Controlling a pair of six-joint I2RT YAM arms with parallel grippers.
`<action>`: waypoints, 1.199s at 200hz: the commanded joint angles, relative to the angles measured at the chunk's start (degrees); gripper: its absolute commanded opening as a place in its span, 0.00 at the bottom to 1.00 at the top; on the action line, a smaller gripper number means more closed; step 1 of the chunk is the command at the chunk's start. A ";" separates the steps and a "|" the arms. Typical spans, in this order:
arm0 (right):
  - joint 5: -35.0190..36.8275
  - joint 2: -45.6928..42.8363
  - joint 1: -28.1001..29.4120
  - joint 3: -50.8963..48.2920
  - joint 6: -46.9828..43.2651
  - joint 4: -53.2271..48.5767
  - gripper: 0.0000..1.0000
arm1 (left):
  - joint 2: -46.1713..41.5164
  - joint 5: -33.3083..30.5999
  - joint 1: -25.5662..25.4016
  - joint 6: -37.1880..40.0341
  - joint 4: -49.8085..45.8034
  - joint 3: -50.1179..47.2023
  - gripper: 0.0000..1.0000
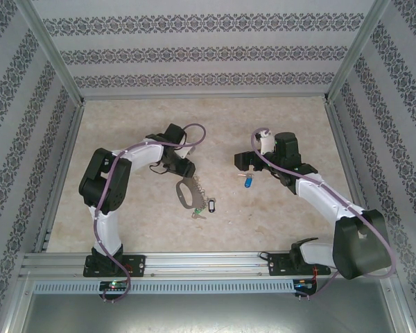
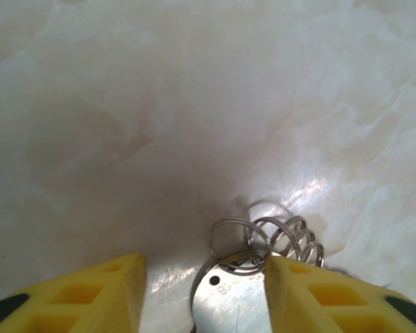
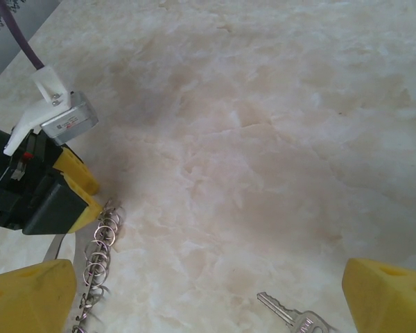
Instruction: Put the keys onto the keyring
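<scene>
The keyring (image 1: 187, 191) is a flat grey oblong loop lying on the table left of centre, with a chain of small split rings (image 2: 286, 238) down its right side from its top end. My left gripper (image 1: 183, 168) stands over that end. In the left wrist view the loop's flat end (image 2: 229, 298) lies between the yellow fingers (image 2: 90, 291), which stand apart; the right finger touches its edge and the left one is clear, so the left gripper (image 2: 204, 267) is open. The blue-headed key (image 1: 248, 182) lies just below my right gripper (image 1: 247, 168). That right gripper (image 3: 209, 269) is wide open, with the key's silver blade (image 3: 291, 318) low between its fingers.
A black-tagged key (image 1: 209, 206) and a small greenish key (image 1: 197, 216) hang at the keyring's near end. The left gripper (image 3: 55, 191) and the ring chain (image 3: 97, 253) sit at the left of the right wrist view. Patterned walls enclose the table (image 1: 291, 215).
</scene>
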 commanded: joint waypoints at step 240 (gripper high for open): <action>0.63 -5.28 0.46 -0.40 -3.16 -1.12 0.98 | 2.94 -13.81 -6.13 -0.31 -5.33 4.73 0.45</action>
